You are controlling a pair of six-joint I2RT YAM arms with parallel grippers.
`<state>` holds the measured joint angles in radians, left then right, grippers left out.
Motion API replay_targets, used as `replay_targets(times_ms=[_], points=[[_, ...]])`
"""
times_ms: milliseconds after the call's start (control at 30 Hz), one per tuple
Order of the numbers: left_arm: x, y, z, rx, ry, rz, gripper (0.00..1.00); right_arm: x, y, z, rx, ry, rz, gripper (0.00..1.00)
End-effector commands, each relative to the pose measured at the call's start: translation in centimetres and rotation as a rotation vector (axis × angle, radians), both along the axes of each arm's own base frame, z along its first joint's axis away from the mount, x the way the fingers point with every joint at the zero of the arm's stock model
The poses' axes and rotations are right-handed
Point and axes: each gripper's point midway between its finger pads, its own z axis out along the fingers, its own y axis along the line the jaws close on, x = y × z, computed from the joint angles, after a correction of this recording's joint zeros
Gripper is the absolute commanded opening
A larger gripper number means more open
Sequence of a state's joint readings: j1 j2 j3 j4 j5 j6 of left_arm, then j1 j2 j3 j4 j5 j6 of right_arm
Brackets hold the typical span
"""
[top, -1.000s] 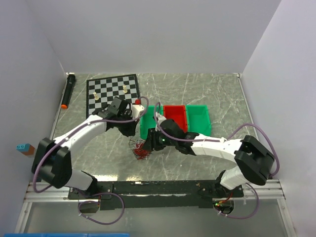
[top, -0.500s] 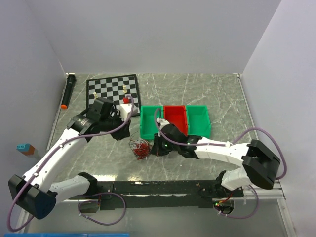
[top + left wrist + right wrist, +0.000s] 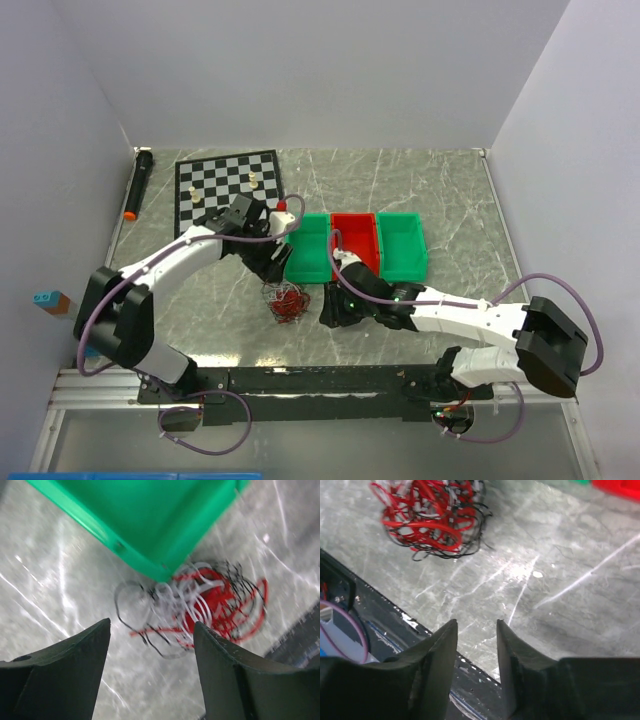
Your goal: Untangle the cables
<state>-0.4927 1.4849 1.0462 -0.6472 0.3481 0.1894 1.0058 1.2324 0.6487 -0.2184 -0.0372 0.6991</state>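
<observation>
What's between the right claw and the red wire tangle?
Nothing; the right wrist view shows only bare tabletop between the right gripper and the cables.

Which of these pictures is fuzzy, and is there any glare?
Left wrist view: smeared by motion blur, the tangle of thin red, white and dark wires and the green plastic bin streaky. Right wrist view: sharper, with a white glare patch on the grey marbled tabletop. Top external view: evenly lit, crisp.

Grey marbled table (image 3: 430,190); plain white walls (image 3: 300,70) around.
</observation>
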Motion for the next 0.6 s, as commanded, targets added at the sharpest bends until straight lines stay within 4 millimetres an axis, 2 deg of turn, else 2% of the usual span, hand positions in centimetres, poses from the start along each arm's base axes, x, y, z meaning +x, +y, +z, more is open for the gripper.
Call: replay_targets(times_ms=[0,100,267,400,567], points=[[3.3,-1.7,1.8,-0.050,-0.109,0.015,0.70,0.6,1.6,2.8,0.092,-0.061,0.016,0.46],[2.9,-1.7,1.1,-0.048,-0.095,-0.003,0.66,0.6,2.2,3.5,0.124,-0.070,0.033,0.46],[1.1,-1.1,-1.2,-0.016,-0.012,-0.044,0.47,0.9,2.7,4.2,0.145,-0.078,0.035,0.44],[0.5,-0.3,-2.0,0.000,-0.011,-0.037,0.35,1.1,3.0,4.5,0.154,-0.084,0.031,0.41],[0.6,0.3,-1.7,-0.011,0.001,-0.027,0.02,1.4,3.3,5.0,0.162,-0.093,0.028,0.38]])
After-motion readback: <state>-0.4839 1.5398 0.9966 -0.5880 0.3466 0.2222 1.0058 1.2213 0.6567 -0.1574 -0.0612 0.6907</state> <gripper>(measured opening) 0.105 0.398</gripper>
